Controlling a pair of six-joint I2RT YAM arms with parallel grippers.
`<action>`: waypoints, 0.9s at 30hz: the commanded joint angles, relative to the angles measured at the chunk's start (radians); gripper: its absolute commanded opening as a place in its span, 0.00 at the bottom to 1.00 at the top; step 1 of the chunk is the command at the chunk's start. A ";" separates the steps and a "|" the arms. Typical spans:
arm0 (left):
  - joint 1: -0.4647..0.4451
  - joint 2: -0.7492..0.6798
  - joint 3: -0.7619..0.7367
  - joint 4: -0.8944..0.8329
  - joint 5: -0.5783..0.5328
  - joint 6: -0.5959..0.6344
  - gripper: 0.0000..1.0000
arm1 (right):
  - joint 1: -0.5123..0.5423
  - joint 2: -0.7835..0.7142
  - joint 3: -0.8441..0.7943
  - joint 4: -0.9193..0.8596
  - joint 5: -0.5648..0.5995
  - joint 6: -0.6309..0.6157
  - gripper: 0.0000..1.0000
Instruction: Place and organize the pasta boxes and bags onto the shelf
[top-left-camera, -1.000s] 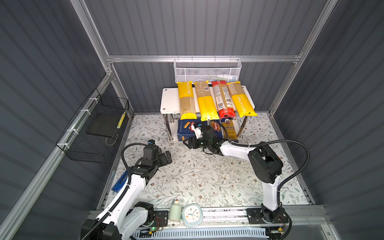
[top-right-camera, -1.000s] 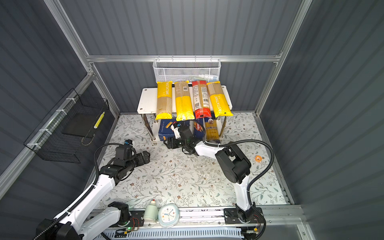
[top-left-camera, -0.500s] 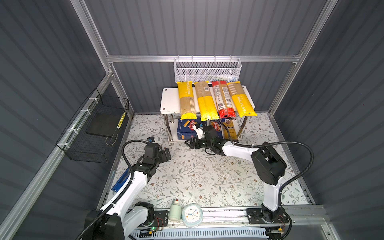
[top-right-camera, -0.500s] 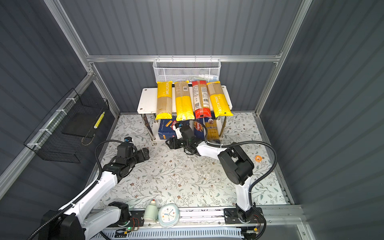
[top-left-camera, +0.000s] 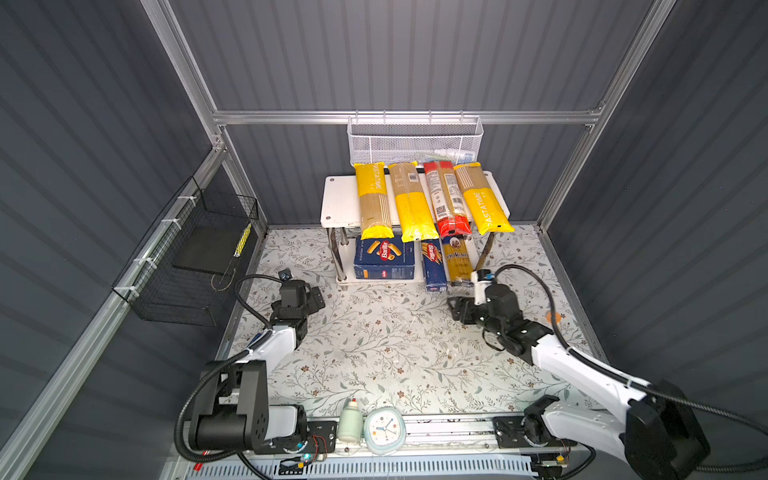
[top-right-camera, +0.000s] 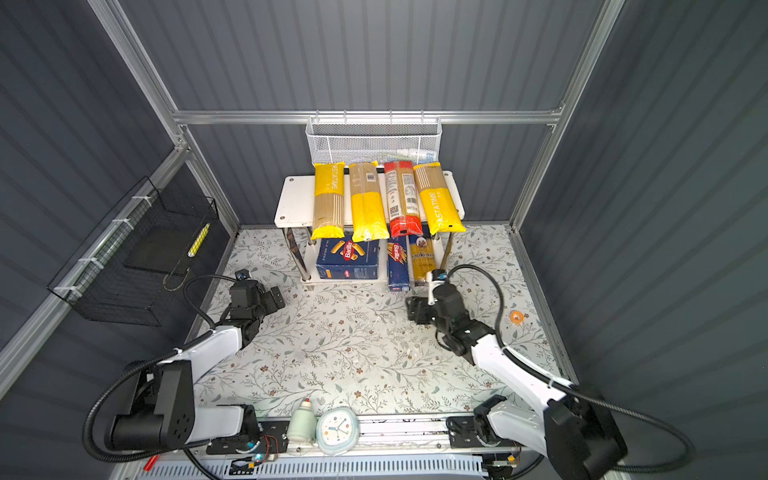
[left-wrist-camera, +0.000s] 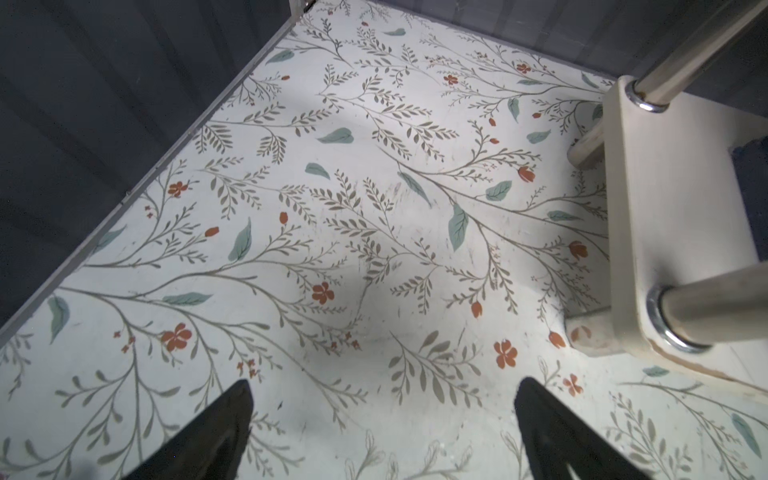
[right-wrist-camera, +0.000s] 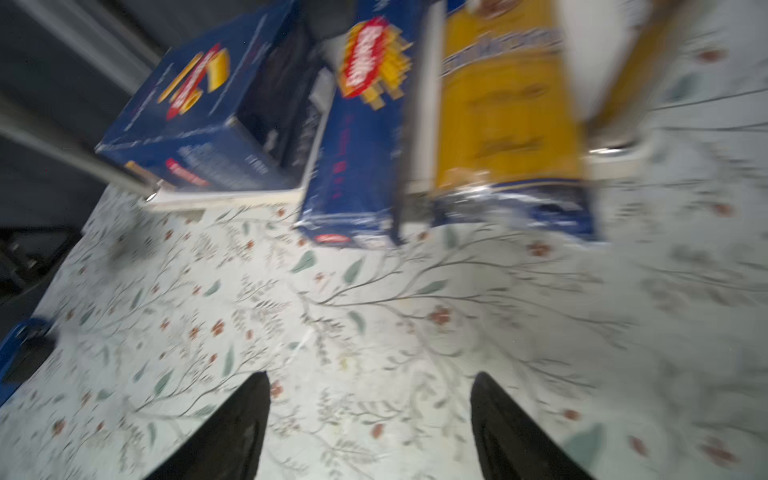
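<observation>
- The right hand (right-wrist-camera: 370, 382) hangs released and empty over the desk (top-left-camera: 374, 345), just before the shelf (top-left-camera: 336, 203); the left hand (left-wrist-camera: 382, 390) is spread and empty too.
- Four bags (top-left-camera: 409, 203) lie across the top board; the wide box (top-left-camera: 384, 257), narrow box (top-left-camera: 434, 266) and yellow bag (top-left-camera: 457, 262) sit on the lower one.
- Likely only tidying is left: nudge the overhanging narrow box and yellow bag inward gently, square-on, so neither skews.

Glossy plastic pasta bags (top-left-camera: 411, 203) lie on a smooth white shelf (top-left-camera: 336, 203) at upper centre of a top view. Its legs (left-wrist-camera: 706, 307) are shiny chrome metal. Printed cardboard boxes (top-left-camera: 384, 257) sit beneath. The floral table cover (top-left-camera: 374, 332) looks smooth and matt.
</observation>
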 joint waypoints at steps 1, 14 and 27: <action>0.028 0.060 -0.036 0.235 0.029 0.121 0.99 | -0.136 -0.077 -0.021 -0.057 0.087 -0.055 0.79; 0.094 0.255 -0.086 0.551 0.345 0.194 0.99 | -0.482 0.253 -0.158 0.593 0.041 -0.292 0.99; 0.028 0.326 -0.078 0.602 0.257 0.249 0.99 | -0.433 0.419 -0.225 0.924 0.056 -0.353 0.99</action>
